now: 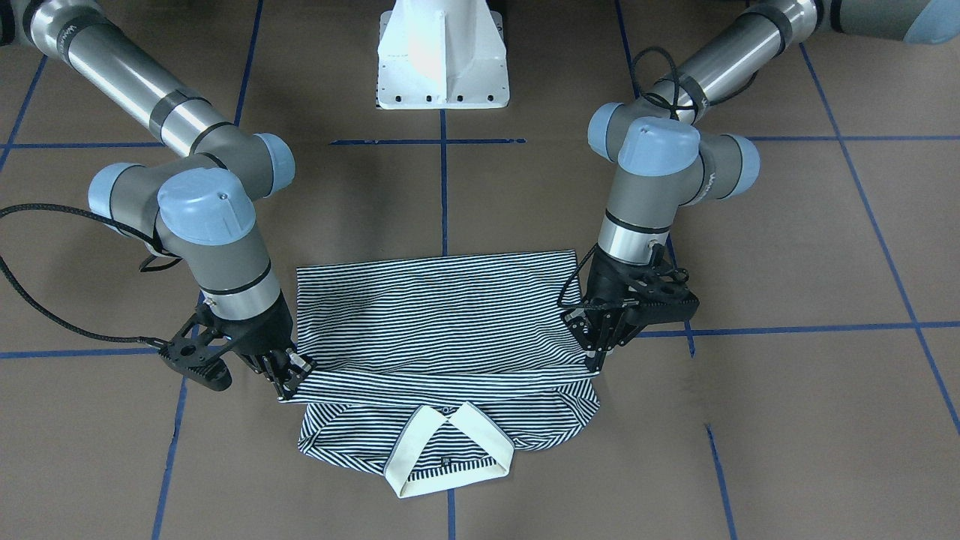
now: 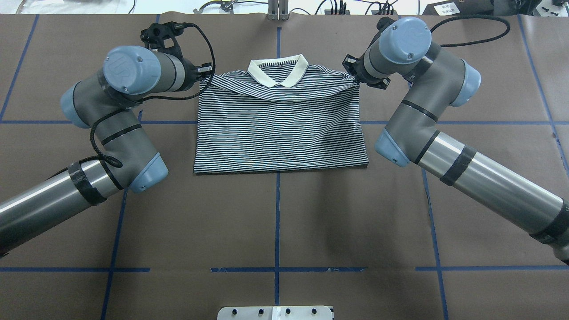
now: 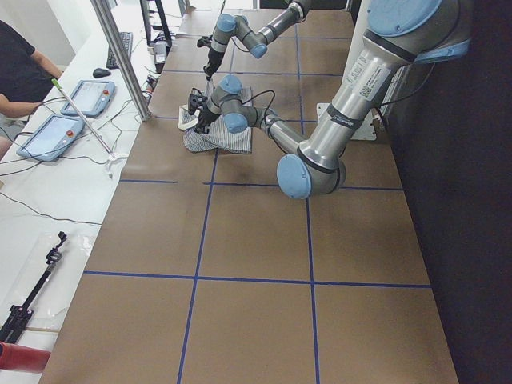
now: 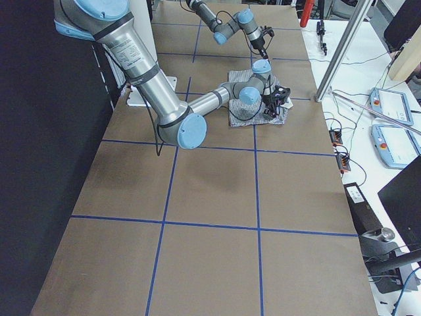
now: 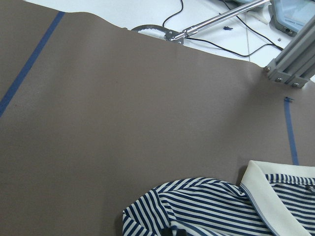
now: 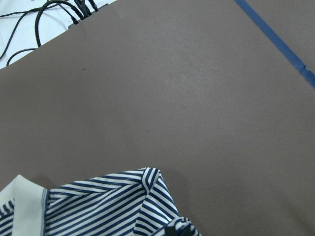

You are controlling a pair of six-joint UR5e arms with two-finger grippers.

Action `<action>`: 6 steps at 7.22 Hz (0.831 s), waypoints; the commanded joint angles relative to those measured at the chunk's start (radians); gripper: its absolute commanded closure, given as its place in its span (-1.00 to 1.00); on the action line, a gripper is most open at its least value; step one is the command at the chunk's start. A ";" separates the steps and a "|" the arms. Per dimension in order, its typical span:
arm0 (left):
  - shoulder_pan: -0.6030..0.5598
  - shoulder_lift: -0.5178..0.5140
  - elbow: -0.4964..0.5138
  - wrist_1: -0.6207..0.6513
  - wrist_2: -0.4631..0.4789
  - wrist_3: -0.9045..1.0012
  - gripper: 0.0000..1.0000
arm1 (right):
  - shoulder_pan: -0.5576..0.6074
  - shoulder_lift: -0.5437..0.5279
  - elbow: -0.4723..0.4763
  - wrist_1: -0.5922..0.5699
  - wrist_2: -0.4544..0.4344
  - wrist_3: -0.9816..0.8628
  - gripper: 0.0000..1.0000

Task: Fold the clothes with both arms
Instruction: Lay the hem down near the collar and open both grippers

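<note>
The striped polo shirt (image 2: 280, 133) is being folded in half on the brown table, its cream collar (image 2: 278, 71) at the far side from the robot's base. My left gripper (image 2: 206, 76) is shut on one corner of the shirt's hem. My right gripper (image 2: 353, 75) is shut on the other corner of the hem. In the front view the left gripper (image 1: 596, 364) and right gripper (image 1: 292, 379) hold a taut striped edge between them, just above the shirt (image 1: 435, 315) and behind the collar (image 1: 450, 450). Both wrist views show bunched striped cloth (image 5: 206, 206) (image 6: 113, 206) at the bottom edge.
The white pedestal base (image 1: 442, 56) stands at the robot's side of the table. Blue tape lines (image 2: 276, 213) cross the brown surface. Cables and a metal frame (image 2: 278, 9) line the far edge. An operator's desk with tablets (image 3: 72, 104) runs beyond it.
</note>
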 commanded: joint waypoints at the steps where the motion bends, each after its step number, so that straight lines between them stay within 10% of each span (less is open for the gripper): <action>1: -0.003 0.015 -0.053 0.050 0.003 0.040 1.00 | 0.016 -0.016 0.048 -0.002 0.013 0.000 1.00; 6: -0.006 -0.005 0.032 0.036 0.007 0.043 1.00 | 0.027 0.055 -0.081 0.000 0.010 -0.017 1.00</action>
